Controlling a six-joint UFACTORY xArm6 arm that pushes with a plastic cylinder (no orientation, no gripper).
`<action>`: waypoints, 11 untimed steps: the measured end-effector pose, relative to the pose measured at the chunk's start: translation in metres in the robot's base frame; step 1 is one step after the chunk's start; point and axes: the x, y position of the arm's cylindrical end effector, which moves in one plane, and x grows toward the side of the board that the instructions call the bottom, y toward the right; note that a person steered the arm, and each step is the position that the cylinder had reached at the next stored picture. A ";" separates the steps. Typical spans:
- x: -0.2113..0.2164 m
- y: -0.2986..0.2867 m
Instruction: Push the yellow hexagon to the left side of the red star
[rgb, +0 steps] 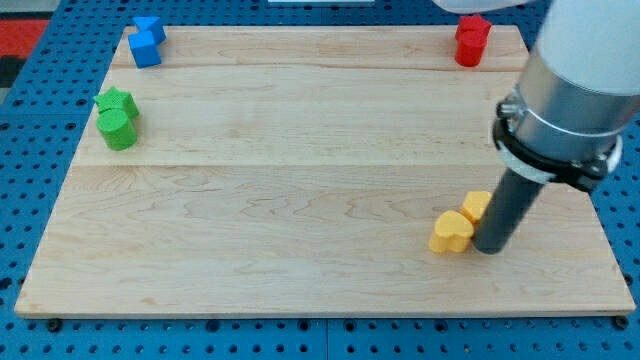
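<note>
My tip (489, 247) rests on the board at the view's lower right. It touches the right side of a yellow heart-shaped block (451, 232). A second yellow block, the hexagon (476, 206), sits just above the heart, partly hidden behind my rod. Two red blocks stand together at the view's top right: one (473, 28) on top and one (468, 52) just below it. I cannot tell which of them is the star. They are far above my tip.
Two blue blocks (147, 41) sit at the top left corner. A green star (115, 101) and a green round block (118, 129) sit at the left edge. The wooden board (300, 200) lies on a blue pegboard.
</note>
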 end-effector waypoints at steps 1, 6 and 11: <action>-0.024 -0.006; -0.137 0.007; -0.244 -0.015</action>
